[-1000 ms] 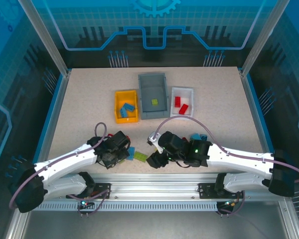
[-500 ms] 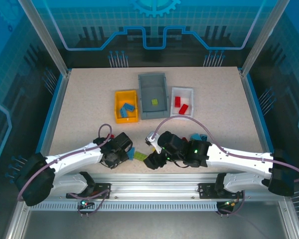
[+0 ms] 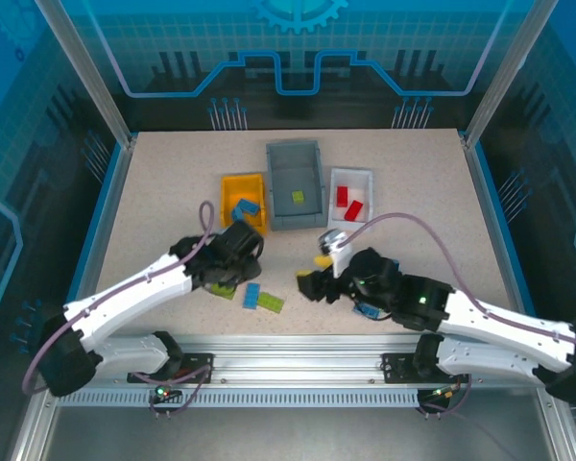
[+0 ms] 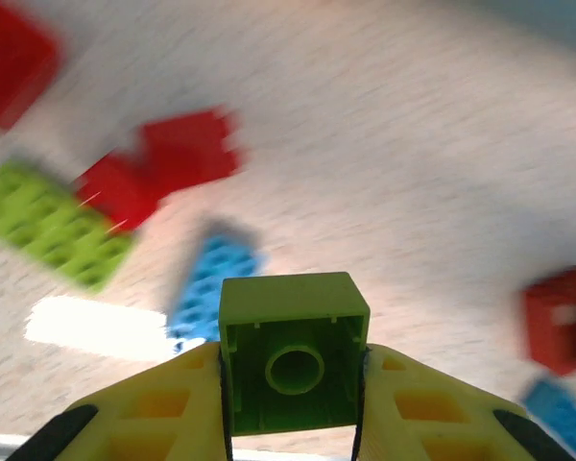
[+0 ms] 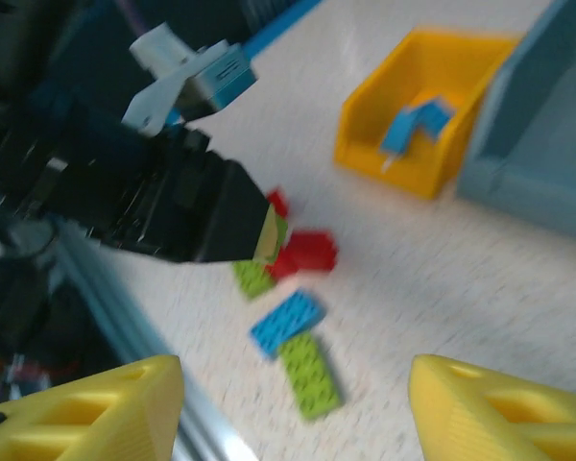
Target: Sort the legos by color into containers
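Seen from the top camera, the left gripper is hovering over the table, right at the near edge of the yellow-orange bin and covering part of its front wall. From this height I cannot tell what its fingers are doing. The right gripper is hanging in front of the grey bin and the white bin, apart from both. The three bins are standing side by side in a row. Bare tabletop is lying wide open to their left, to their right and behind them. A blue plate and a green plate are lying together near the table's front edge, between the two grippers.

Through the left wrist camera, the left gripper is clamping a lime green brick between its yellow fingers, hollow underside facing the lens. The brick is hanging above the table. Blurred red bricks and the two plates are lying below it, with open tabletop stretching to the upper right.

Through the right wrist camera, the right gripper is holding its yellow fingers spread wide with nothing between them. Ahead of it, the left gripper's black body is carrying the lime green brick at its tip, above a small cluster of red and green pieces. The blue plate and the green plate are lying at an angle to each other just beyond the fingers. A clear strip of table is running between this cluster and the yellow-orange bin, which is holding blue bricks.
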